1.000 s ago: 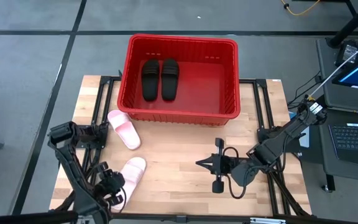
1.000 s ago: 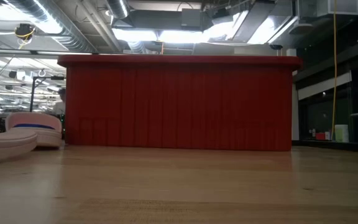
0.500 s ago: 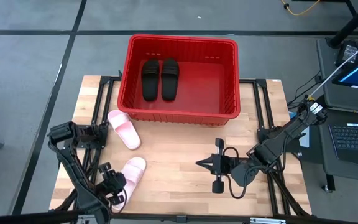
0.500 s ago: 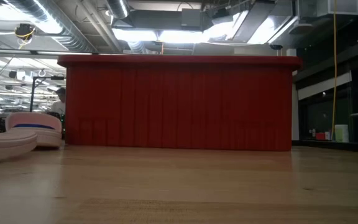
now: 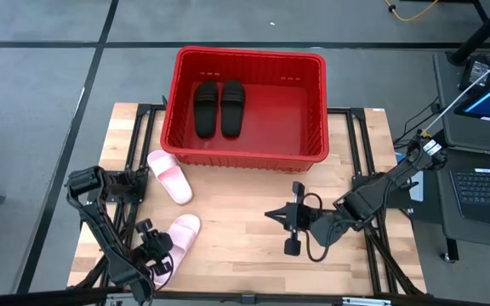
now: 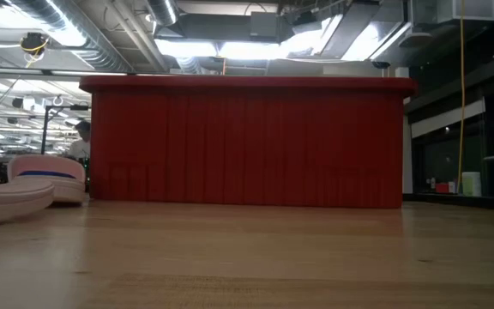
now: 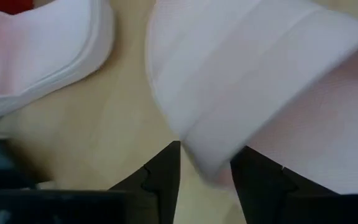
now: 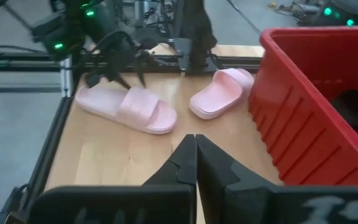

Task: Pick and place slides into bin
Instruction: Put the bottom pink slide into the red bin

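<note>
In the high view the left hand (image 5: 155,257), at the lower left of the frame, is at the side of one pink slide (image 5: 177,235), by its strap. Its fingers (image 7: 166,177) stand on both sides of the slide edge (image 7: 241,93); I cannot tell if they grip it. The other pink slide (image 5: 169,176) lies on the bench (image 5: 245,204) near the red bin (image 5: 317,102), which holds the black pair (image 5: 219,107). The right hand (image 5: 289,229) is clenched, empty, at lower centre.

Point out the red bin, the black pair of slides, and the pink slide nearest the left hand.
red bin (image 5: 313,110), high view, right wall.
black pair of slides (image 5: 219,108), high view, where the two straps meet.
pink slide (image 5: 180,234), high view, strap.
left hand (image 5: 155,259), high view, at the slide's side, by its strap.
</note>
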